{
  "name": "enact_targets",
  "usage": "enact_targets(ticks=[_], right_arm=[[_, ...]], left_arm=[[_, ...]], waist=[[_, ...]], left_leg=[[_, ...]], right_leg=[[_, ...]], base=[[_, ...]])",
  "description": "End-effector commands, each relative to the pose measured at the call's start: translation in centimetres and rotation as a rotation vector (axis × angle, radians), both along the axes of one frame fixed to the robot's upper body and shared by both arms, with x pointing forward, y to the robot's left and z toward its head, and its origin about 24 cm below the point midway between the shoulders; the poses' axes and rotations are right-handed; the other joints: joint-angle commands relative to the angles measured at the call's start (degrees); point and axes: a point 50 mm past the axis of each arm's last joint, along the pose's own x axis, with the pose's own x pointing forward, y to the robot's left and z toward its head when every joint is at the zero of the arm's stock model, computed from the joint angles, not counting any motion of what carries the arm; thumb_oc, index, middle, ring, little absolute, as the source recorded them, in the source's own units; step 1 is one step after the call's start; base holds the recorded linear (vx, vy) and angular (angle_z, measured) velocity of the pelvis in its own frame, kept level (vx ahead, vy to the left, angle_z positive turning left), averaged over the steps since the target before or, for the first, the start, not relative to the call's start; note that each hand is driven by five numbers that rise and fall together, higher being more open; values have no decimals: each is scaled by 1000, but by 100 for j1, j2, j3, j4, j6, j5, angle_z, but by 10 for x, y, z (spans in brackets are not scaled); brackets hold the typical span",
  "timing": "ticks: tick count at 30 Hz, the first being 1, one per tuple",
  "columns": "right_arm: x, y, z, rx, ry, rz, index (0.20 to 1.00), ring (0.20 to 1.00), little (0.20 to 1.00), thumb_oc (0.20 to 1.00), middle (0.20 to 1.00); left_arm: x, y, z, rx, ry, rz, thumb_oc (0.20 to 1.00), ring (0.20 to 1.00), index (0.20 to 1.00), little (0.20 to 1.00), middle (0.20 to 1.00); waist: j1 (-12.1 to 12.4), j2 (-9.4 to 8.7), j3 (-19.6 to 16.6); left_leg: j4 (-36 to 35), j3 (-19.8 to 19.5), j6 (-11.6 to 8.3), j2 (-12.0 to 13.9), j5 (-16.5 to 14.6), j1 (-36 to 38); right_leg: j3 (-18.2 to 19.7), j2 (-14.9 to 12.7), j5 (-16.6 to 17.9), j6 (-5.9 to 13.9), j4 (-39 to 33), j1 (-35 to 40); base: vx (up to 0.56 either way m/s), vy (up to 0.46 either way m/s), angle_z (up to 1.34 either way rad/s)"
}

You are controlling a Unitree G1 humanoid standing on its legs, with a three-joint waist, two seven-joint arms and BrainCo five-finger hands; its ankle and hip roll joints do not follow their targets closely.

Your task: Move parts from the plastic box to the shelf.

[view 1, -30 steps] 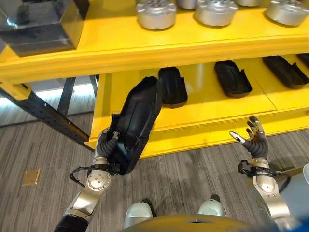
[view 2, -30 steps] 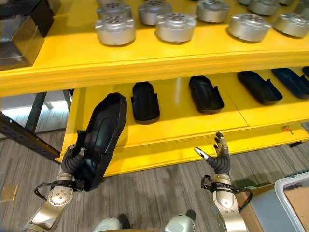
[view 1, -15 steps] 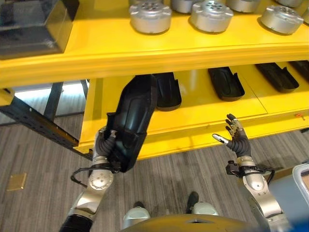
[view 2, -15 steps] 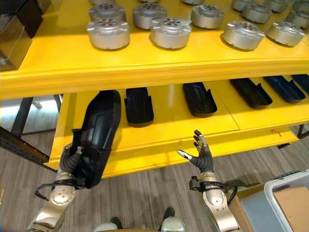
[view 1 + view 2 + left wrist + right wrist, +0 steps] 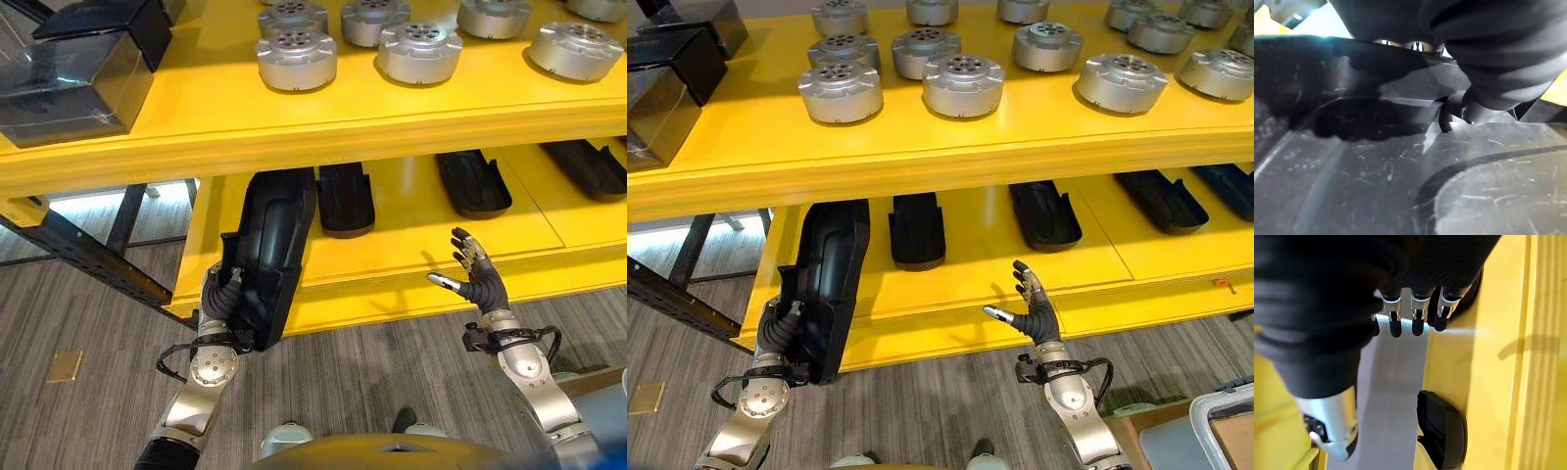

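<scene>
Gripping a long black part (image 5: 272, 250), the left hand (image 5: 219, 299) holds it upright at the lower shelf's (image 5: 392, 235) left end. Right hand (image 5: 476, 282): fingers spread, empty, near the shelf's front edge.

Held part (image 5: 272, 245) left of shelved parts (image 5: 345, 198) — lower shelf (image 5: 411, 235).

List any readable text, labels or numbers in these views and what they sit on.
None can be read.
The black part in the left hand: plain moulded surface, scratches but no print.
The silver round parts on the top shelf: holes, no markings legible.
The dark boxes at the shelf's left end: no label showing.
The right hand is open and holds nothing.
</scene>
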Motion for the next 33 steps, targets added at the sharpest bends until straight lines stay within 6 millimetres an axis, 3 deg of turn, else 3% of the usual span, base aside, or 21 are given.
enact_targets(ticks=[1,7,29,30,33], right_arm=[[10,5,20,49,-111,23,1000,1000,1000,1000,1000],[10,11,18,72,-120,35,1000,1000,1000,1000,1000],[12,17,22,133,-129,114,1000,1000,1000,1000,1000],[16,20,21,145,-116,200,1000,1000,1000,1000,1000],[15,18,21,138,-122,183,1000,1000,1000,1000,1000]], left_arm=[[13,5,39,27,-199,-10,200,200,200,200,200],[14,5,38,50,-196,-20,200,200,200,200,200],[15,1,36,70,-180,-54,200,200,200,200,200],[22,-16,29,-69,-121,-177,200,200,200,200,200],[21,-15,28,-67,-120,-170,200,200,200,200,200]], waist=[[66,-250,-32],[62,-212,-45],[56,-186,9],[98,-142,20],[88,-146,3]], left_leg=[[330,-7,-93,-201,-329,-123],[231,-53,-21,-315,-361,-52],[287,-62,-36,-277,-336,-90],[-122,-421,-23,-307,-78,-109],[-112,-391,-13,-317,-100,-81]], right_leg=[[-220,-98,-39,393,42,42],[-194,-112,-37,421,63,69],[-180,-102,-65,395,78,93],[73,-169,-121,485,158,126],[52,-159,-139,464,150,159]], base=[[40,31,16],[42,11,7],[1,1,0],[0,0,0],[0,0,0]])
